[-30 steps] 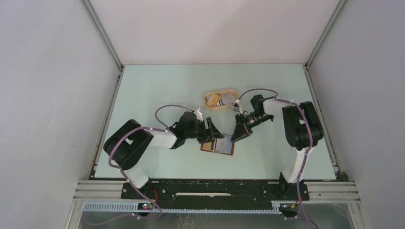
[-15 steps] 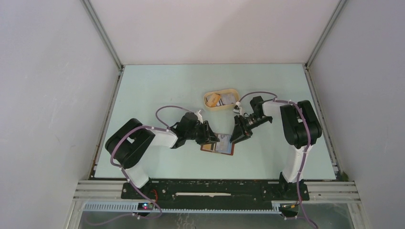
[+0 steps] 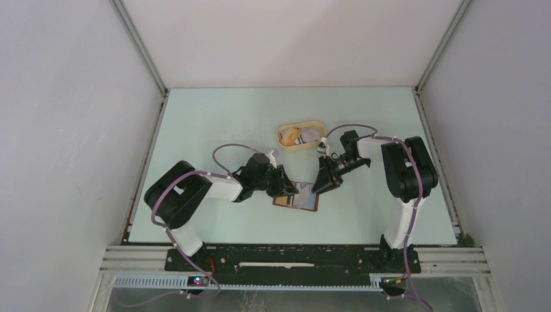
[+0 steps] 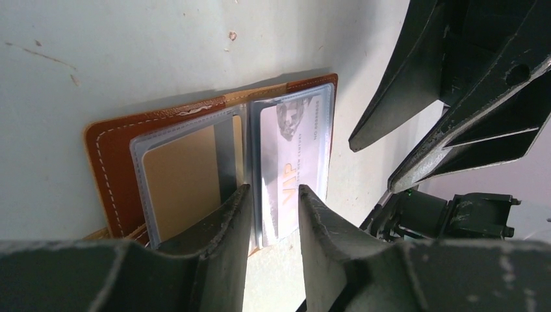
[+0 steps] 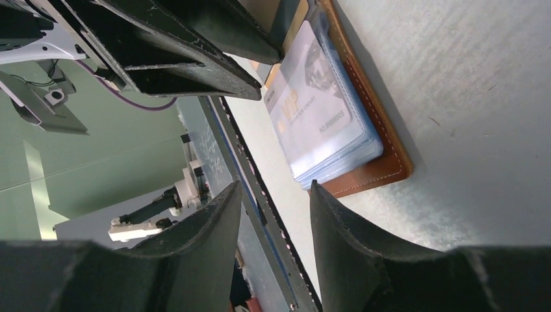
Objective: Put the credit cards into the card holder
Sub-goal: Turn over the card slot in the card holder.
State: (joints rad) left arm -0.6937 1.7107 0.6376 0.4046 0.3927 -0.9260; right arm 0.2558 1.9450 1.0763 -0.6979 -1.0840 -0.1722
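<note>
Top external: left arm (image 3: 219, 188), right arm (image 3: 404, 170) low at card holder (image 3: 307, 203); left fingers (image 4: 221, 224), right fingers (image 5: 211, 224) slightly apart

Reddish-brown card holder (image 4: 107, 169) has white stitching, with silvery card (image 4: 289, 156), tan tray (image 3: 302, 148)

place: lab test cell — encl. w/ white walls (image 3: 58, 130) | alu frame (image 3: 140, 49) | table (image 3: 214, 117)

A pale green table (image 3: 214, 130) carries two things. A brown leather card holder (image 4: 107, 162) lies open and flat near the middle, inner side up, its clear sleeves facing upward. Farther back, well apart from it, sits a tan oval tray (image 3: 300, 147). A few small brownish specks (image 4: 232, 36) and scratches mark the surface beside the holder.
</note>
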